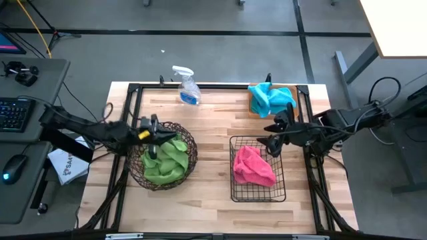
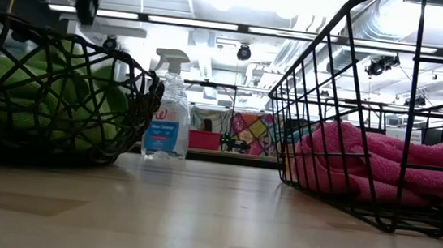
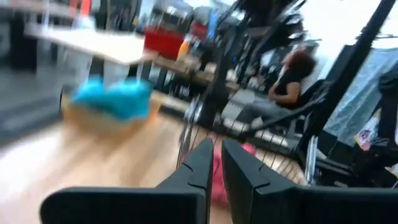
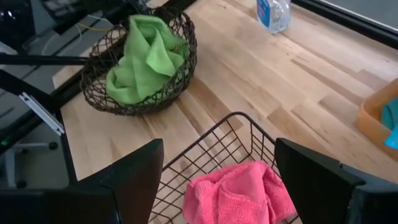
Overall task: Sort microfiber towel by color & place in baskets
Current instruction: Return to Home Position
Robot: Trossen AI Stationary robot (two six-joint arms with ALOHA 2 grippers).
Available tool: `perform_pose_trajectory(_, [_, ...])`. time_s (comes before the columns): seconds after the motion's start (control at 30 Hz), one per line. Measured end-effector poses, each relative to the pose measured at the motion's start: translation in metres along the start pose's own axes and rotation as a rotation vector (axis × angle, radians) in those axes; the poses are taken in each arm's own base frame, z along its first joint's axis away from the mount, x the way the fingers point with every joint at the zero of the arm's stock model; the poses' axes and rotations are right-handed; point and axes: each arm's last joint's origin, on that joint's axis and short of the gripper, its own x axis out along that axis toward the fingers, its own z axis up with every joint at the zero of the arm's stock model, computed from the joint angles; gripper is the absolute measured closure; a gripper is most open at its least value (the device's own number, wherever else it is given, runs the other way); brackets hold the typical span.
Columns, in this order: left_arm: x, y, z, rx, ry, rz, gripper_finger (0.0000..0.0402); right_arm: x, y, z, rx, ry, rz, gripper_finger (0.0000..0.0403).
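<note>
The left arm reaches in from the left edge of the high view, stretched nearly flat toward the right. Its left gripper hangs over the upper-left rim of the round basket. In the left wrist view its fingers are almost together with only a thin slit between them, and they hold nothing. The green towel lies just below and right of that gripper, a crumpled heap filling the bowl with no clear long axis.

The right arm comes in from the right edge, bent at the elbow and pointing left. The right gripper sits over the upper-right corner of the square basket. Its jaws are spread wide and empty, seen as two dark fingers far apart in the right wrist view. The pink towel lies in that basket, below and left of the gripper. It is bunched, and its longer side runs from upper left to lower right.

The blue towel is draped on the orange tray at upper right, above the right gripper, and it lies longways left to right. A spray bottle stands at top centre. In the low view it shows between the two baskets.
</note>
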Motion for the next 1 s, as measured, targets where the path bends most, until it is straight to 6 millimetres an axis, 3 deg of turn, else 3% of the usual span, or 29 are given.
perform_pose_trajectory(0.23, [-0.004, -0.019, 0.063, 0.155, -0.077, -0.035, 0.0383, -0.009, -0.004, 0.002, 0.016, -0.021, 0.025, 0.0100])
perform_pose_trajectory(0.4, [-0.008, -0.023, 0.077, 0.160, -0.084, -0.092, 0.0384, -0.011, -0.003, 0.005, 0.016, -0.041, 0.048, 0.0100])
perform_pose_trajectory(0.5, [-0.010, -0.022, 0.073, 0.169, -0.068, -0.138, 0.0397, -0.011, -0.002, 0.006, 0.015, -0.050, 0.062, 0.0100])
perform_pose_trajectory(1.0, [-0.026, 0.030, 0.012, 0.119, -0.098, -0.058, 0.0402, -0.011, -0.001, 0.007, 0.051, -0.084, 0.052, 0.0100])
